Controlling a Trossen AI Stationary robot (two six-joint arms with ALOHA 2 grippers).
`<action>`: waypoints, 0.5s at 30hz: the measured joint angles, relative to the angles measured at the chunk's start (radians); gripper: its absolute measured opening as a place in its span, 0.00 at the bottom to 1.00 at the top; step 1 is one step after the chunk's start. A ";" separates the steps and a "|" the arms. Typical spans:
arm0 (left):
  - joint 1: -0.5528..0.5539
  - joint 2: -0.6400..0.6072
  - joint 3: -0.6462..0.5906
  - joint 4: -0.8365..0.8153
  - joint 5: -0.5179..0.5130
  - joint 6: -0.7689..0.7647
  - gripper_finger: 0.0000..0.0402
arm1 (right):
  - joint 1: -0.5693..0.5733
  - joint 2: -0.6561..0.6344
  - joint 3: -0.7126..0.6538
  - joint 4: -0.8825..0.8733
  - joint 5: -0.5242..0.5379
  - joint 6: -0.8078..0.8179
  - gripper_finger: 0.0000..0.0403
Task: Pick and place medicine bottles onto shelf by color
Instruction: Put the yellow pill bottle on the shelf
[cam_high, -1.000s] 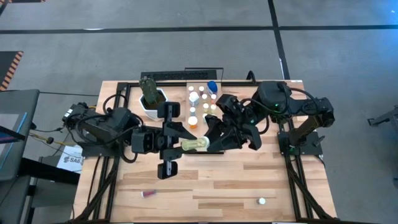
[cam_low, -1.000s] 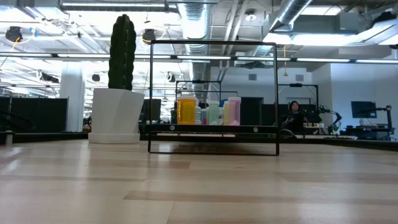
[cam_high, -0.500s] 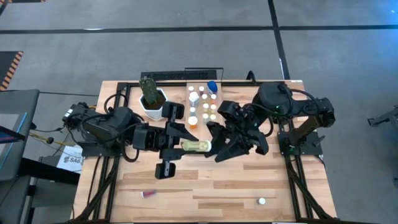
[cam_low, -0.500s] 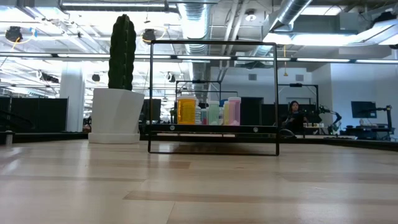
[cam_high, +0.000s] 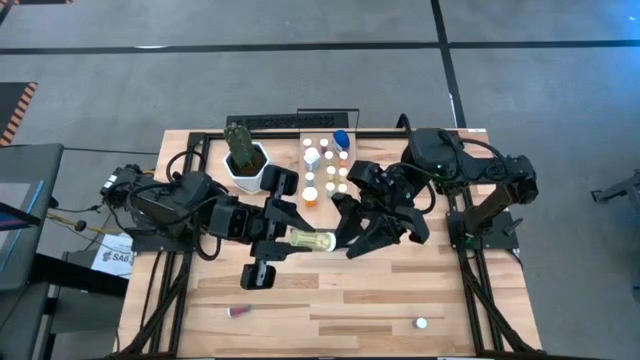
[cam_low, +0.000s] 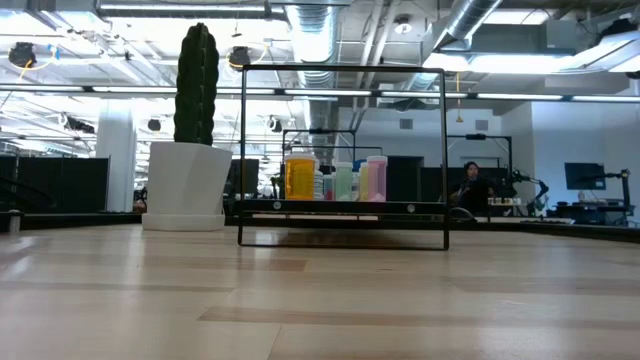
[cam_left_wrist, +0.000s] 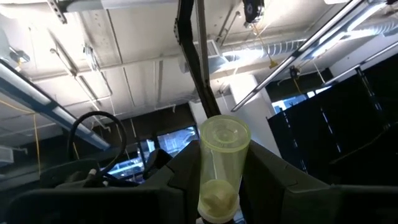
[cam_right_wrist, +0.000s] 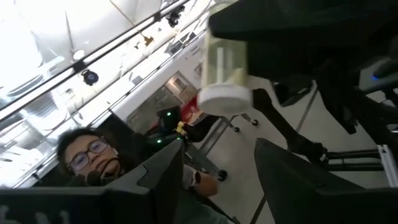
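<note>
Two arms mid-frame over wood table (cam_high: 380, 290): left gripper (cam_high: 292, 237) clamped on yellow-green bottle (cam_high: 312, 239), right gripper (cam_high: 352, 228) fingers apart; lower half mostly open.

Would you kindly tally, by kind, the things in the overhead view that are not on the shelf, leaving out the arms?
Yellow-green bottle, held in the left pincer: 1
Reddish bottle, lying on the tabletop: 1
Small white round thing, too small to identify: 1
Cactus pot: 1
Total: 4
</note>
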 joint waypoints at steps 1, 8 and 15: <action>0.000 0.000 0.000 0.001 0.000 -0.001 0.21 | -0.002 0.000 0.000 -0.005 0.000 0.001 0.56; -0.004 0.000 0.000 -0.023 0.009 -0.001 0.21 | -0.036 -0.015 0.000 -0.024 -0.002 0.019 0.59; -0.005 0.000 0.000 -0.024 0.004 0.045 0.21 | -0.058 -0.027 0.002 -0.034 0.000 0.029 0.60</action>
